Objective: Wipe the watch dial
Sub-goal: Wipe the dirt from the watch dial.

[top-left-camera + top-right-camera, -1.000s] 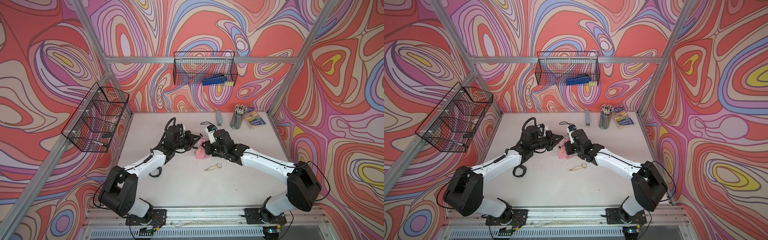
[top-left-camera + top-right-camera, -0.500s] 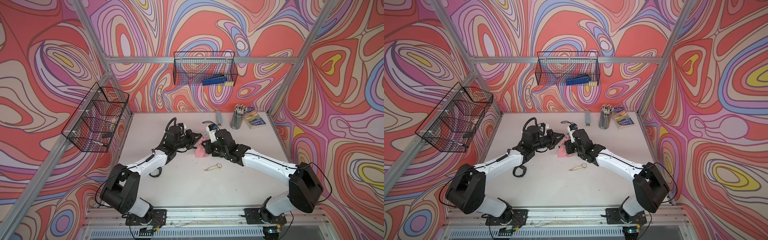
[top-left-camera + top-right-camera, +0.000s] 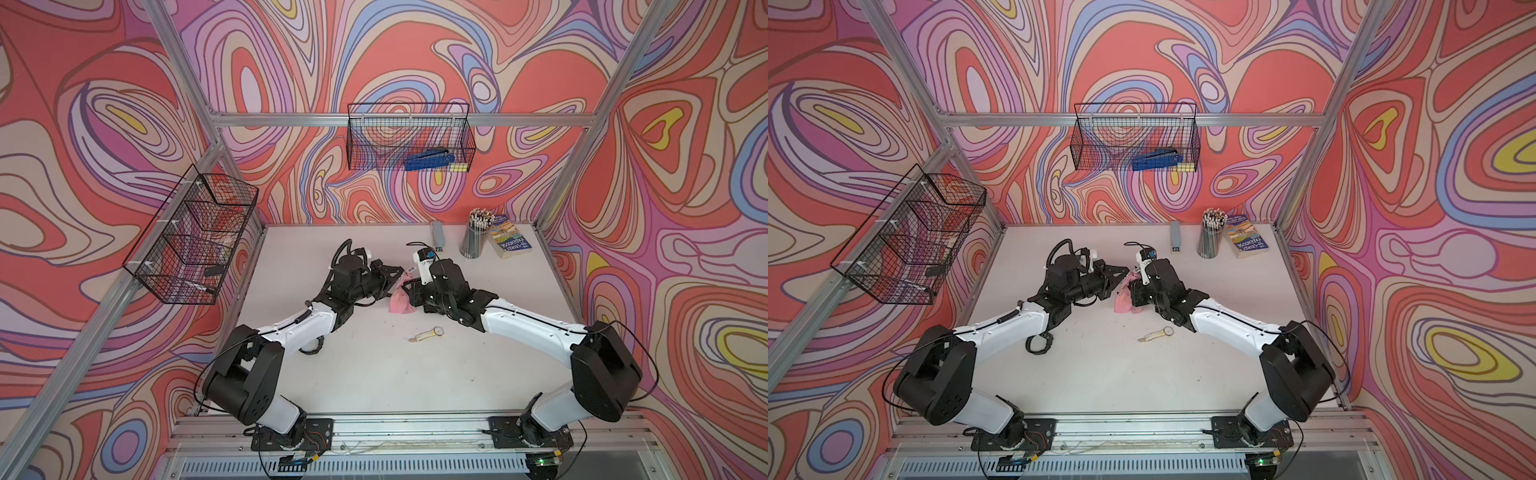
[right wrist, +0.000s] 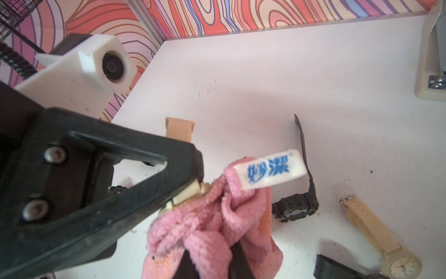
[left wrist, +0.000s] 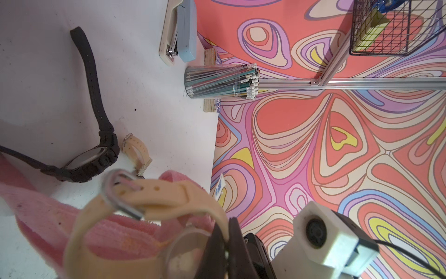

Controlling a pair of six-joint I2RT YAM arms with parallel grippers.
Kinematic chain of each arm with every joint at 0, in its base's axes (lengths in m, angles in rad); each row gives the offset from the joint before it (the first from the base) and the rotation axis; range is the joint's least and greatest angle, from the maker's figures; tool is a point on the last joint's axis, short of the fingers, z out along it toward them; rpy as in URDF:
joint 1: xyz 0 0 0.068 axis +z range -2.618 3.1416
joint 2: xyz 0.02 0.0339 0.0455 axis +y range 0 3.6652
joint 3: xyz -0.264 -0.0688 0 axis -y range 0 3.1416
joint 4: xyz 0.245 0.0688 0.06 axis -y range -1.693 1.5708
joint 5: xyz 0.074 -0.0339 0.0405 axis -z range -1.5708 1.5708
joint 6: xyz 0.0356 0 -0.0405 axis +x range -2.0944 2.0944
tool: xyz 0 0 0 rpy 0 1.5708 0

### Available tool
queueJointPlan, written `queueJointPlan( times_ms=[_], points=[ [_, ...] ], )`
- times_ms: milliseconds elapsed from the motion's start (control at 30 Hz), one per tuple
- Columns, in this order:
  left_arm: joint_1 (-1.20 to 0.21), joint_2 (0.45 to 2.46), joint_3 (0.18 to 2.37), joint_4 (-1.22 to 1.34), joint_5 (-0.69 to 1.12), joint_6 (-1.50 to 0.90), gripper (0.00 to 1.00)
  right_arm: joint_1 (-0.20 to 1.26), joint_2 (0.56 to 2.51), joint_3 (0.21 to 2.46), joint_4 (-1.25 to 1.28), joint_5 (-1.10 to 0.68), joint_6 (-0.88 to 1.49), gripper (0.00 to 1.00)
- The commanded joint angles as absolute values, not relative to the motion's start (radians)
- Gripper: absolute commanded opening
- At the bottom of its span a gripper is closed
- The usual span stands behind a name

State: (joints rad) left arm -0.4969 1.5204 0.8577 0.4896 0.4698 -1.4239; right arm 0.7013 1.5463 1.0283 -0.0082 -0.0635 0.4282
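Nearest me, a spare watch (image 3: 428, 333) is lying untouched on the table (image 3: 374, 374). Further back, in the middle, my left gripper (image 3: 394, 275) is pinching the watch (image 5: 154, 200) and holding it up. My right gripper (image 4: 210, 263) is pinching the cloth (image 4: 212, 224) and pushing it against the watch. So I am thinking both pick-ups are done and the rubbing is under way. I am not able to tell if the dial (image 5: 183, 251) is clean.
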Motion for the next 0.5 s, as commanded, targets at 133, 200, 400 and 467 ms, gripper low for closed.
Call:
queueJointPlan(
  times_ms=[133,200,400,467],
  points=[
    [-0.555,1.550,0.829,0.472,0.583,-1.440,0.00,0.742,1.500,1.070,0.249,-0.141,0.443,0.00],
    [-0.557,1.551,0.823,0.473,0.583,-1.439,0.00,0.742,1.480,1.059,0.265,-0.123,0.443,0.00],
    [-0.563,1.546,0.797,0.467,0.580,-1.436,0.00,0.742,1.445,1.072,0.279,-0.109,0.441,0.00],
    [-0.566,1.545,0.788,0.466,0.576,-1.434,0.00,0.742,1.441,1.078,0.299,-0.124,0.452,0.00]
  ],
)
